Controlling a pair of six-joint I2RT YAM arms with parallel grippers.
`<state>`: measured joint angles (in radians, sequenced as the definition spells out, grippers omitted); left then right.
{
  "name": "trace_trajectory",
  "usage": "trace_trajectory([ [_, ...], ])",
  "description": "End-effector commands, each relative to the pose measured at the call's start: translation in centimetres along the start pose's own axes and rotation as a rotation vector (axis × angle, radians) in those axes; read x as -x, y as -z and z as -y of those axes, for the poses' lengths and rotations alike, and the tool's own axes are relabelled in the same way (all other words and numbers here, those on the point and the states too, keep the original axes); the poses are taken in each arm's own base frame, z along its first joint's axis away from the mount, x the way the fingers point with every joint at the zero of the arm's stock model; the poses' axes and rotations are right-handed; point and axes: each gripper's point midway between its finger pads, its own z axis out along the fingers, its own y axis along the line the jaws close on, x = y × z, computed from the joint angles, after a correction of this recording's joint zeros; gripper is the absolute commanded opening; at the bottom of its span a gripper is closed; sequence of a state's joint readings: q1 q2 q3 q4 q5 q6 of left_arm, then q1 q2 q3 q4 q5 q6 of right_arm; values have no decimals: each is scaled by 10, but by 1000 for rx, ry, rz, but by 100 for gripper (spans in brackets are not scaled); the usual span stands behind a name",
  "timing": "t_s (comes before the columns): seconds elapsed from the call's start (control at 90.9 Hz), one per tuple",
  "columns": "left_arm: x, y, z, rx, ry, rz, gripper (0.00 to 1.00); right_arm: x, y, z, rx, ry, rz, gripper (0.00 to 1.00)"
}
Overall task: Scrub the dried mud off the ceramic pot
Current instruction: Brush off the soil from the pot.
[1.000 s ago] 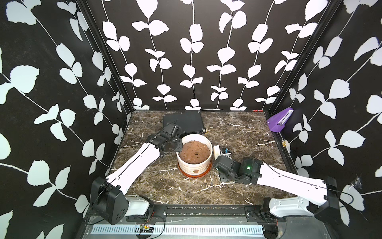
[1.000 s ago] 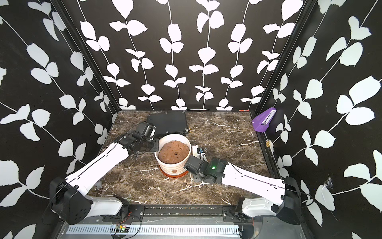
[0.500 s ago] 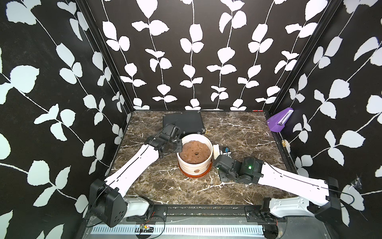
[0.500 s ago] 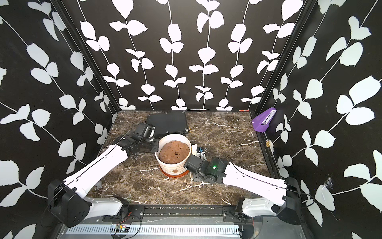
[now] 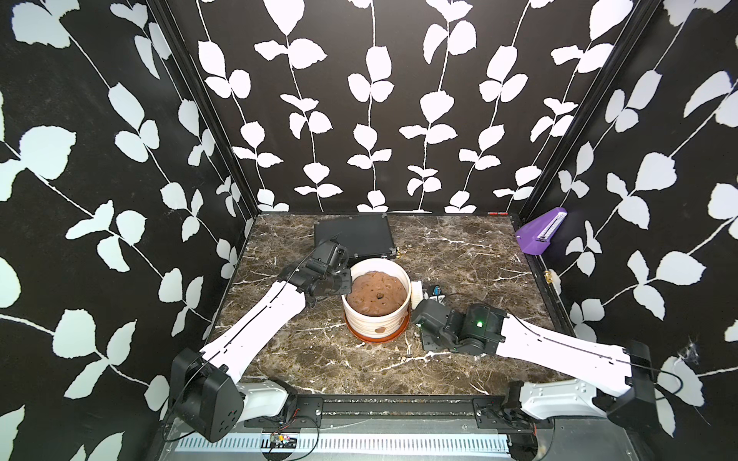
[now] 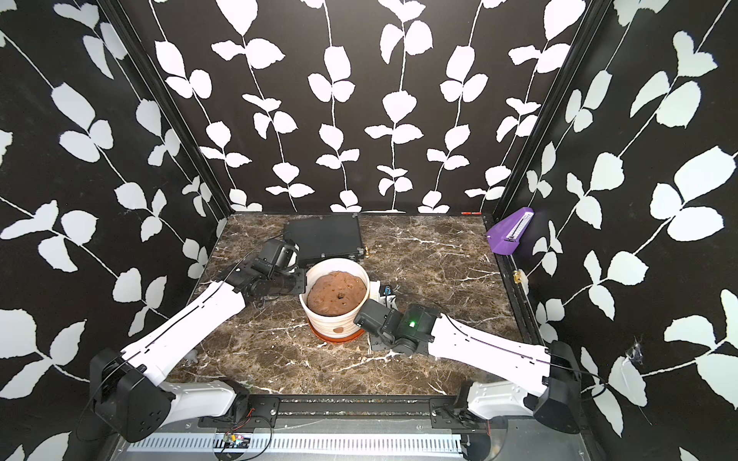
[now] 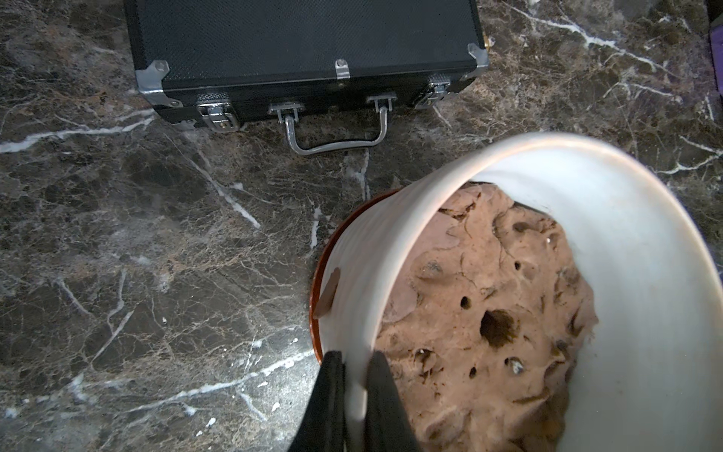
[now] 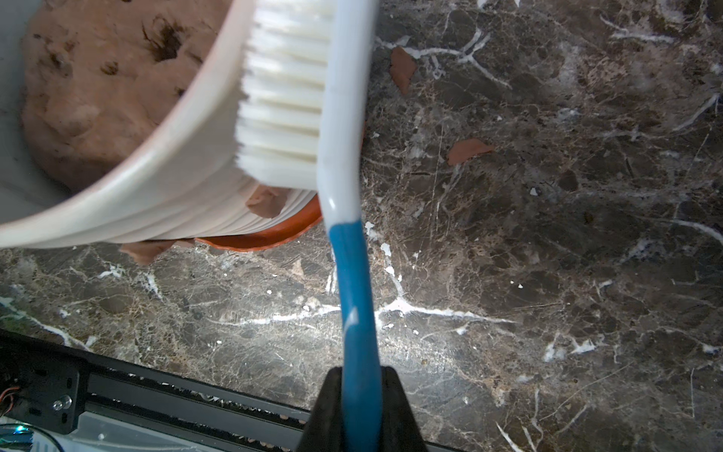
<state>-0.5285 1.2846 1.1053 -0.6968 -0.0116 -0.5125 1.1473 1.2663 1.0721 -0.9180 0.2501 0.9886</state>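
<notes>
The left arm (image 5: 261,319) is reaching forward and inward, the left gripper (image 7: 355,362) pinching the pot (image 7: 391,235) rim, one finger inside, one outside. The right arm (image 5: 559,345) is stretching low and inward, the right gripper (image 8: 360,375) clamping the brush (image 8: 354,274) handle.

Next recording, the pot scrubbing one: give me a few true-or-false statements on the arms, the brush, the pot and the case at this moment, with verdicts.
1. The left tool is clamped on the rim of the pot. True.
2. The right tool holds a sponge. False: it holds a brush with a blue handle.
3. The bristles lie against the pot's outer wall. True.
4. The black case lies open. False: its lid is closed.
5. The pot's wall is free of mud. False: a brown mud blotch sticks to it just below the bristles.
</notes>
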Motion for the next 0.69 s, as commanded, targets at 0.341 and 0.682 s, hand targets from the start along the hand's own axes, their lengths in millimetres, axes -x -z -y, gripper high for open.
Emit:
trace_trajectory([
  [0.341, -17, -12, 7, -50, 49, -59, 0, 33, -58, 52, -129, -43, -58, 0],
  [0.682, -13, -9, 7, -49, 35, -43, 0, 24, -38, 91, -80, -61, -55, 0],
])
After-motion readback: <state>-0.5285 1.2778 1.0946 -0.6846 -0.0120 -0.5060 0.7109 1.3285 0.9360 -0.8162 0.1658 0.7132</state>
